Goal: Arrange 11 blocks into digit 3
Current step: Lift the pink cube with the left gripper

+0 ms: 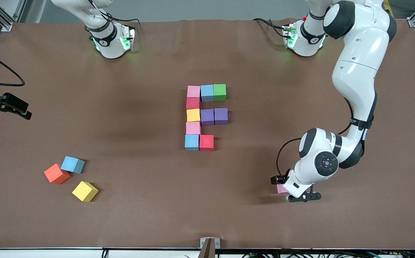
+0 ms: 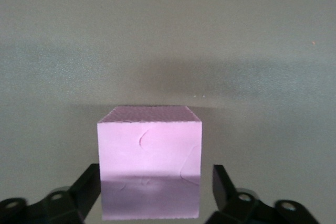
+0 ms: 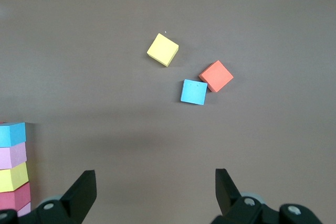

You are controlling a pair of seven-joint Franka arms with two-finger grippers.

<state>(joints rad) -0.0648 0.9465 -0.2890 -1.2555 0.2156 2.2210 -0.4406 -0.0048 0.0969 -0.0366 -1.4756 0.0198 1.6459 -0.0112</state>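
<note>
Brown table (image 1: 128,107) carries the ten-cube partial figure (image 1: 204,116) at centre. Left gripper (image 1: 293,191), at four o'clock from it, brackets a pink cube (image 2: 149,169), fingers (image 2: 86,187) not touching. Right gripper (image 3: 152,192) waits open.

A pink cube (image 2: 149,161) sits between the left tool's (image 2: 156,195) fingers (gaps visible).

High front camera, two claw-mounted wrist cameras

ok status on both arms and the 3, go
Left gripper down around pink cube, jaws astride, not yet clamped. Right gripper open, waiting. Figure holds ten cubes, one short. Nothing in the way.
</note>
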